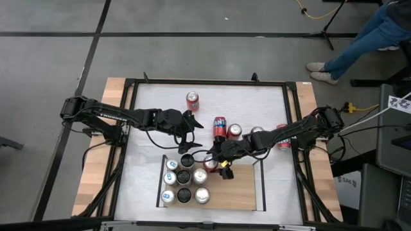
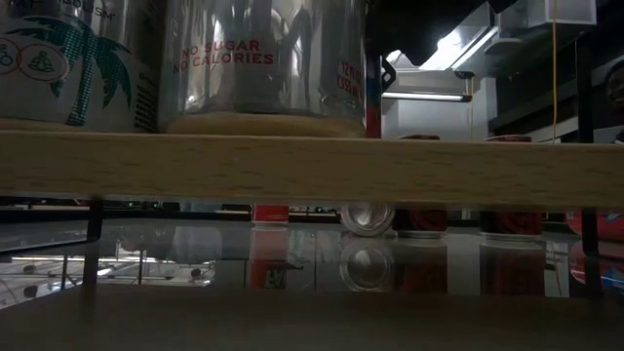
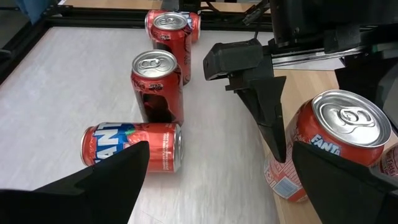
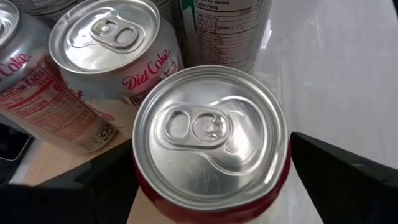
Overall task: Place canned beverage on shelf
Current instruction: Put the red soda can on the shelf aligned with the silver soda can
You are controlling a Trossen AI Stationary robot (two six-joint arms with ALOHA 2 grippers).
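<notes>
Fanta can (image 4: 210,140): one, red, upright at the far edge of the shelf (image 1: 241,192), silver top with pull tab up. It stands between the fingers of the right pincer (image 1: 217,162); the fingers are spread wide at either side, released.

Shelf: one light-wood panel with black rails on its short sides, on the near middle of the counter (image 1: 148,102).

Cans on the shelf: nine counted from above, in three rows of three at its left end. Silver tops and dark tops are mixed. A Diet Coke can (image 4: 106,59) stands just beside the Fanta can, which takes the far right place of the block. The right part of the panel is bare wood.

Cans on the counter beyond the shelf: five counted from above. One red can (image 1: 192,100) stands alone toward the far side. Another Fanta can (image 3: 134,147) lies on its side, with an upright red can (image 3: 157,84) near it; two more red cans are to the right of these.

Left pincer (image 1: 187,136): above the counter just beyond the shelf's far left corner, fingers spread, holding nothing.
</notes>
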